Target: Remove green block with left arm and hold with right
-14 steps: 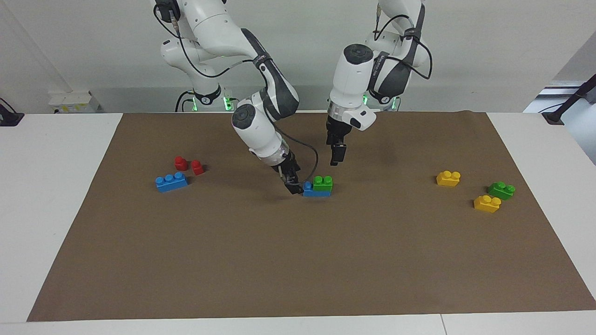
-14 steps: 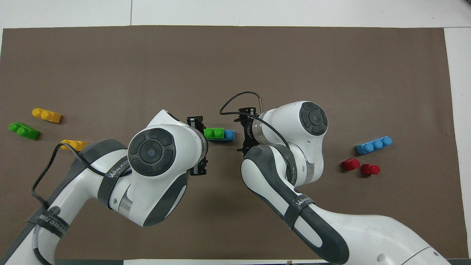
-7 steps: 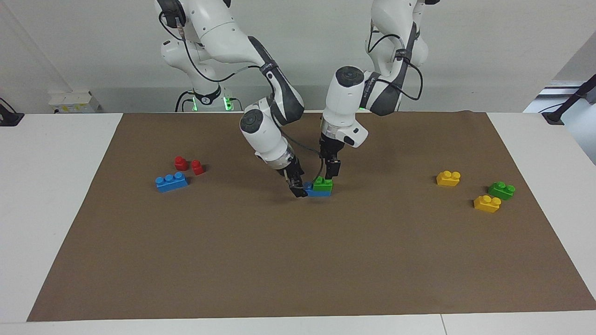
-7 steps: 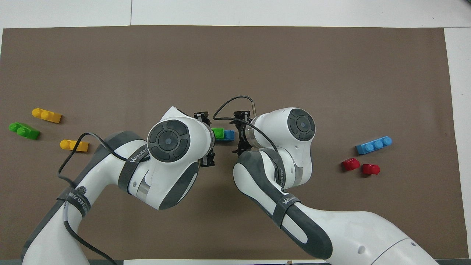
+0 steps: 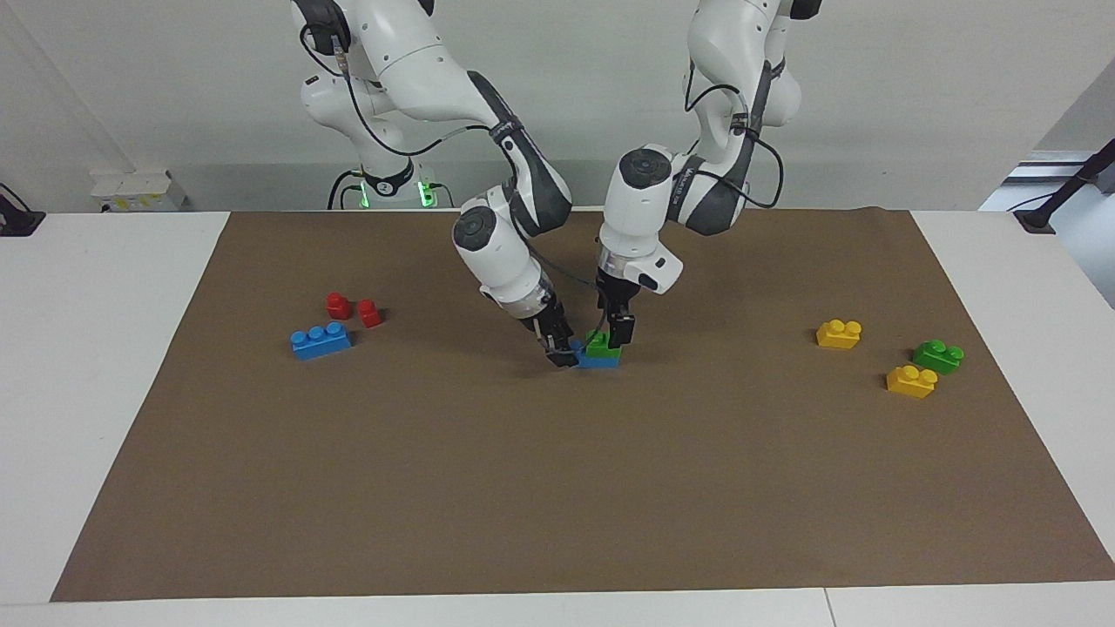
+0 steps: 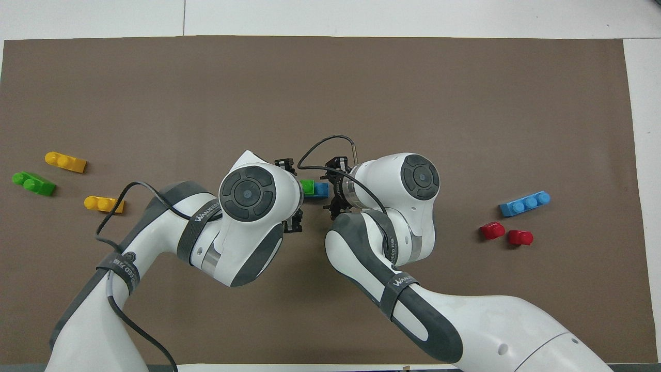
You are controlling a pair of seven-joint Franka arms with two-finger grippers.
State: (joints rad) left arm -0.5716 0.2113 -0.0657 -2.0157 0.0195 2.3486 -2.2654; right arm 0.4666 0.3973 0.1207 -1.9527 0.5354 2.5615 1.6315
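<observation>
At the middle of the brown-covered table [image 5: 348, 488], the small bright green two-stud plastic brick [image 5: 603, 344] sits pressed onto a blue plastic brick [image 5: 596, 360], well apart from its green twin [image 5: 938, 355] at three o'clock in the facing view. From nine o'clock, the right claw [image 5: 559, 352] is closing on the blue brick's bare end, apparently to anchor the base. From twelve o'clock, the left claw [image 5: 617, 334] is lowering, open, toward the green brick, getting ready to pull.

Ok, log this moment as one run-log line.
stage: grasping stack | left gripper: open, lowering toward green block | right gripper: at blue brick end, closing | green block: on blue brick, not separated
</observation>
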